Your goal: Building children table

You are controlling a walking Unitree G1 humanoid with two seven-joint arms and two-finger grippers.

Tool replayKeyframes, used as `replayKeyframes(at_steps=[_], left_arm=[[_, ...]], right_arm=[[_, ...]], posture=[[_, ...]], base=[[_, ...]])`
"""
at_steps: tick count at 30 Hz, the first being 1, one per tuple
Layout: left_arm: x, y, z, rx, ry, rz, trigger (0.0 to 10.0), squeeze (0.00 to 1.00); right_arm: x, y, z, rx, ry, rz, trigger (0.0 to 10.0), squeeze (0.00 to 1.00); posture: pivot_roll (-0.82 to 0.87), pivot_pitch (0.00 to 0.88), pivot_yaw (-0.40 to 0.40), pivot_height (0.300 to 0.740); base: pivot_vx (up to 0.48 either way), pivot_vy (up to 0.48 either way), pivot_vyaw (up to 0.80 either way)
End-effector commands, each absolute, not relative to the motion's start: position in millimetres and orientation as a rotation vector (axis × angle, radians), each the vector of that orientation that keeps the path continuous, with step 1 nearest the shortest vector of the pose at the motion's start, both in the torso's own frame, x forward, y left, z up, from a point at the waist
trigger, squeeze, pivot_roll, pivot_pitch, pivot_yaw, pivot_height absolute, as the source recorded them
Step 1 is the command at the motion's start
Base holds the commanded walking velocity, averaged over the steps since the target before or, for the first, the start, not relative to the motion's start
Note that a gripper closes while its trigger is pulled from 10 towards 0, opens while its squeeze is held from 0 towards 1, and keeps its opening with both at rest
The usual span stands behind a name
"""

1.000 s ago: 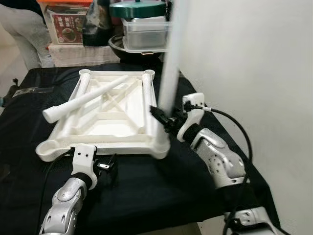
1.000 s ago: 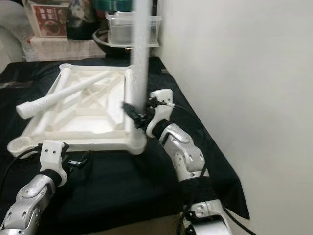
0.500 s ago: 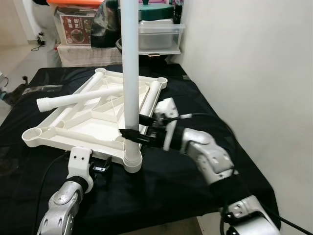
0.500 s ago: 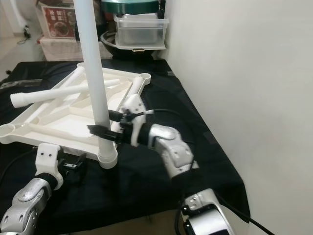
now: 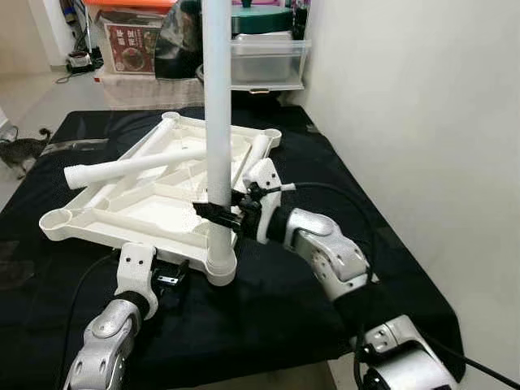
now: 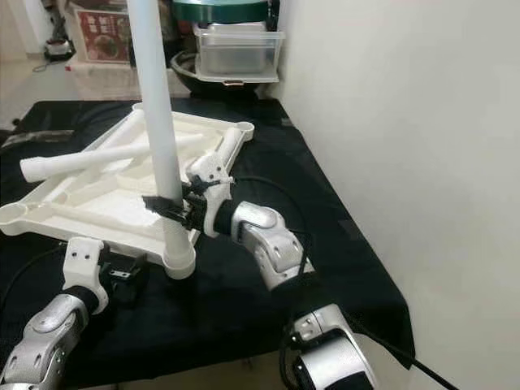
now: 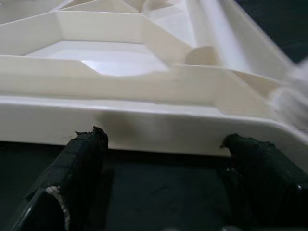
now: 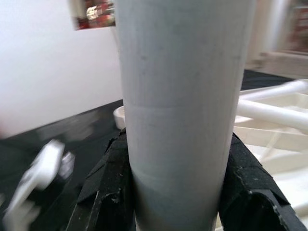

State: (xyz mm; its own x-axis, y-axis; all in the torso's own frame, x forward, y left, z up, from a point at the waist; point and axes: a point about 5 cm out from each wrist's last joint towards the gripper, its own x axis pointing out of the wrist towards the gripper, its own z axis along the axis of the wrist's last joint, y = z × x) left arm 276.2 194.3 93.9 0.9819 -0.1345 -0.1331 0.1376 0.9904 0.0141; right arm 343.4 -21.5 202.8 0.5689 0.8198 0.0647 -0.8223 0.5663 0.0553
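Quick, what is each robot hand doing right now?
Left tool: open, holding nothing, its fingers at the near edge of the upside-down table top.
Right tool: closed on the upright white table leg.

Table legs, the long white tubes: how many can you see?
3. One upright leg stands in the near corner socket, gripped by the right gripper. One loose leg lies slanted across the upside-down tabletop. One leg lies along its right edge. More may be hidden.
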Motion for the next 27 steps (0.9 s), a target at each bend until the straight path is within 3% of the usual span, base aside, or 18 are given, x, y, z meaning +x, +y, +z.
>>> replayKeyframes(at_steps=[1, 2, 3, 5, 7, 10, 16, 17, 19, 21, 22, 23, 27], left_arm=[[274.0, 191.8, 88.7, 0.022, 0.151, -0.148, 10.0, 0.00], [274.0, 191.8, 88.7, 0.022, 0.151, -0.148, 10.0, 0.00], [272.4, 192.1, 87.8, 0.021, 0.155, -0.147, 10.0, 0.00], [270.9, 192.0, 87.3, 0.019, 0.157, -0.146, 10.0, 0.00], [270.9, 192.0, 87.3, 0.019, 0.157, -0.146, 10.0, 0.00], [270.1, 191.2, 85.5, 0.019, 0.165, -0.150, 10.0, 0.00], [272.5, 190.6, 85.6, 0.019, 0.167, -0.157, 10.0, 0.00], [273.6, 189.8, 85.6, 0.019, 0.168, -0.163, 10.0, 0.00], [273.6, 189.8, 85.6, 0.019, 0.168, -0.163, 10.0, 0.00], [275.1, 188.3, 85.4, 0.020, 0.170, -0.172, 10.0, 0.00], [275.1, 188.3, 85.4, 0.020, 0.170, -0.172, 10.0, 0.00], [275.8, 188.2, 85.1, 0.020, 0.172, -0.174, 10.0, 0.00], [276.8, 188.2, 85.2, 0.020, 0.171, -0.176, 10.0, 0.00]], right_arm=[[366.2, -51.6, 204.0, 0.151, 0.001, 0.567, 0.0, 0.00], [366.2, -51.6, 204.0, 0.151, 0.001, 0.567, 0.0, 0.00], [373.5, -77.7, 189.0, 0.129, 0.076, 0.248, 0.0, 0.00], [371.7, -101.8, 178.7, 0.097, 0.096, 0.045, 0.0, 0.00], [371.7, -101.8, 178.7, 0.097, 0.096, 0.045, 0.0, 0.00], [358.7, -127.4, 167.3, 0.079, 0.114, -0.120, 0.0, 0.00], [350.1, -139.6, 159.6, 0.083, 0.166, -0.164, 0.0, 0.00], [349.8, -137.4, 160.1, 0.115, 0.184, -0.114, 10.0, 0.00], [349.8, -137.4, 160.1, 0.115, 0.184, -0.114, 10.0, 0.00], [347.9, -121.7, 179.7, 0.187, 0.088, 0.073, 10.0, 0.00], [347.9, -121.7, 179.7, 0.187, 0.088, 0.073, 10.0, 0.00], [347.2, -118.2, 186.2, 0.195, 0.053, 0.123, 10.0, 1.00], [351.0, -114.9, 191.9, 0.189, 0.037, 0.216, 10.0, 0.98]], posture=[[0.05, 0.000, -0.080, 0.740], [0.05, 0.000, -0.080, 0.740], [0.05, 0.000, -0.080, 0.740], [0.04, 0.000, -0.076, 0.740], [0.04, 0.000, -0.076, 0.740], [0.03, 0.000, -0.063, 0.740], [0.01, 0.000, -0.047, 0.740], [0.00, 0.000, -0.040, 0.740], [0.00, 0.000, -0.040, 0.740], [-0.01, 0.000, -0.036, 0.740], [-0.01, 0.000, -0.036, 0.740], [-0.01, 0.000, -0.035, 0.740], [0.00, 0.000, -0.040, 0.740]], base=[[0.000, 0.000, 0.00], [0.000, 0.000, 0.00], [0.000, 0.000, 0.00], [0.000, 0.000, 0.00], [0.000, 0.000, 0.00], [0.000, 0.000, 0.00], [0.000, 0.000, 0.00], [0.000, 0.000, 0.00], [0.000, 0.000, 0.00], [0.000, 0.000, 0.00], [0.000, 0.000, 0.00], [0.000, 0.000, 0.00], [0.000, 0.000, 0.00]])
